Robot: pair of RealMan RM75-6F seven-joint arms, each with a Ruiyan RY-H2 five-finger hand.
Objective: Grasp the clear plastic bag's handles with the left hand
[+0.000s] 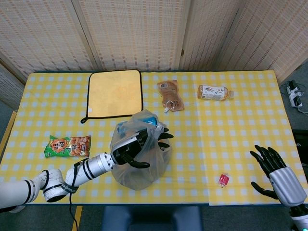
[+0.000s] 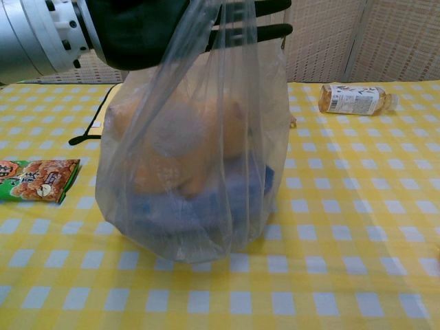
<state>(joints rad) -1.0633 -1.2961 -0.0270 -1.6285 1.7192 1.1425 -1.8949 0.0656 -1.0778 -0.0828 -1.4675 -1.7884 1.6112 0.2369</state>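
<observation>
We find the clear plastic bag (image 1: 139,161), bulging with orange and blue goods, standing near the front edge of the yellow checked table (image 1: 240,120), a little left of the middle. Its handles (image 2: 213,41) rise straight up from the body, so the bag's long axis is upright and the handles lie directly at our black left hand (image 1: 137,149), which sits over the bag's mouth. That hand is by far the nearer one; the right hand (image 1: 272,171) hangs well apart, at the front right corner.

In the chest view the left hand (image 2: 148,27) appears to have the gathered film running through it, with fingers (image 2: 265,31) reaching out flat past the far side of the handles. We judge that it holds the handles, though the fingers do not look fully curled. The bag's base looks close to the cloth; whether it bears weight we cannot tell.

The right hand is spread, holding nothing.
</observation>
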